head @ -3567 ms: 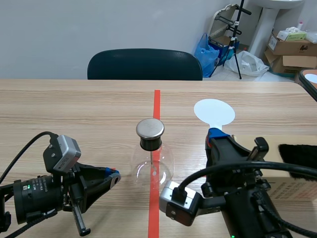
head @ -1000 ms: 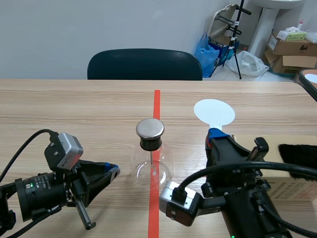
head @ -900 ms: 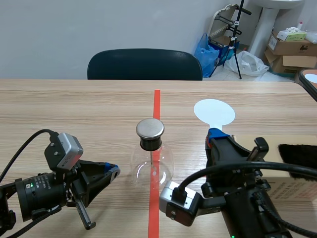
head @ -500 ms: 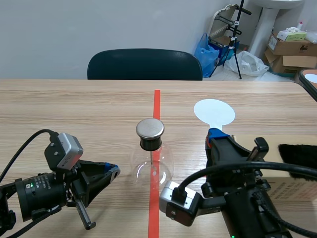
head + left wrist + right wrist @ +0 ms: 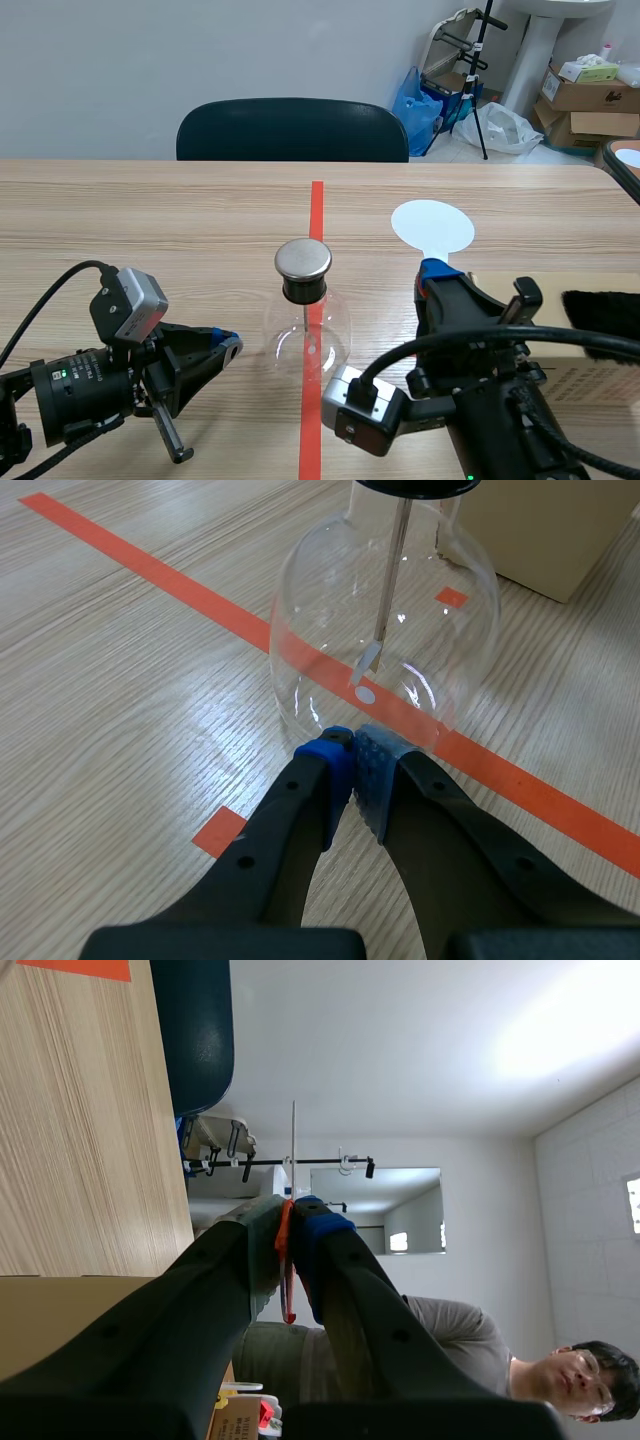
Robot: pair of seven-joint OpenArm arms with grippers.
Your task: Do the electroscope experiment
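Light wood tabletop (image 5: 150,225) is stretching away toward a dark chair (image 5: 292,128) standing before a grey wall, with cardboard boxes (image 5: 590,95) and a blue bag (image 5: 415,105) lying in the far corner. An orange-red tape line (image 5: 316,205) is running down the middle of the wood. The electroscope (image 5: 306,325), a round clear glass flask with a black collar (image 5: 304,290) and a flat metal cap (image 5: 303,258), is standing upright right on that line, between the two arms. In the left wrist view a thin rod (image 5: 392,570) is hanging down inside the flask, carrying small pale leaves (image 5: 367,667) at its end.

The left claw (image 5: 228,346) is lying low over the tabletop on the flask's left, its fingers (image 5: 290,820) pressed together on nothing. In its wrist view the tips are sitting just beside the base of the glass belly; whether they are touching it cannot be told.

The right claw (image 5: 432,268) is pointing away from the robot, to the flask's right, pinching the narrow stem of a white round paddle (image 5: 432,226) whose disc is showing beyond the fingertips. In the right wrist view the paddle is appearing edge-on as a thin white sliver, with an orange-red strip (image 5: 284,1270) clamped between the pads.

A tan box (image 5: 600,370) is lying on the tabletop at the right, with a black furry thing (image 5: 600,312) by it.
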